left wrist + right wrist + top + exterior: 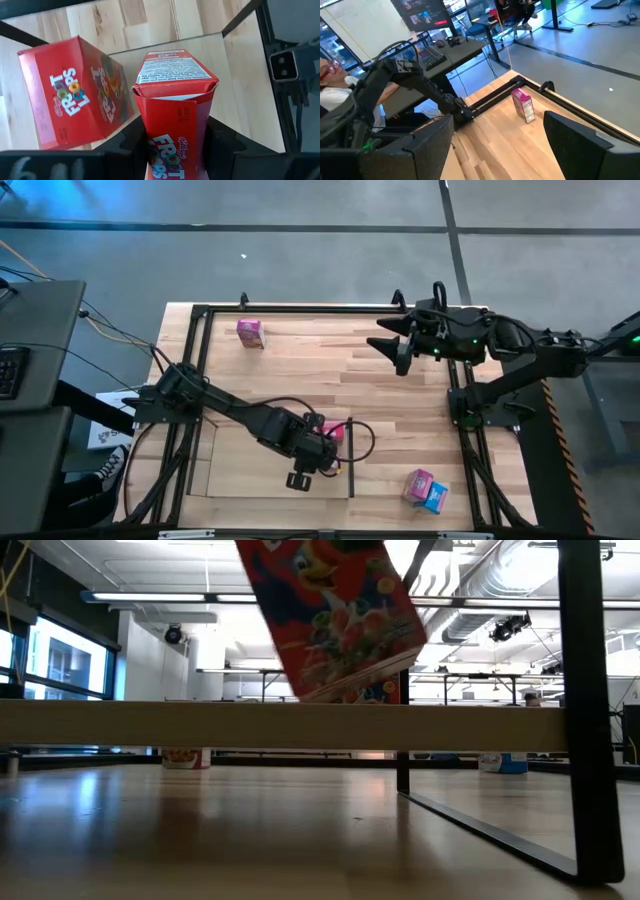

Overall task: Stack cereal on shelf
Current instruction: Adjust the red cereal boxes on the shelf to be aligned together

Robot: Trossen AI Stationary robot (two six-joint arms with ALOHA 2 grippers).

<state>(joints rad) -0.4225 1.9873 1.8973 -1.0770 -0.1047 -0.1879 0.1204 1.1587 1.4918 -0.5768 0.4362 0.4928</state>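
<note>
Left gripper [172, 150] is clamped on a red cardboard Froot Loops box [175, 95] over the pale wood shelf panel [240, 465] at about 6 o'clock, its bottom hidden by the fingers, right beside a second red box [70, 100]. Right gripper [388, 345] waits spread open at 1 o'clock; a pink box [250, 332] stands at 11, and a pink-and-blue pair [425, 490] sits at 5.

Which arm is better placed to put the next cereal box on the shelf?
Left. Its gripper already holds a red box over the shelf, beside another red box. The right gripper hangs open and empty at the far edge.
</note>
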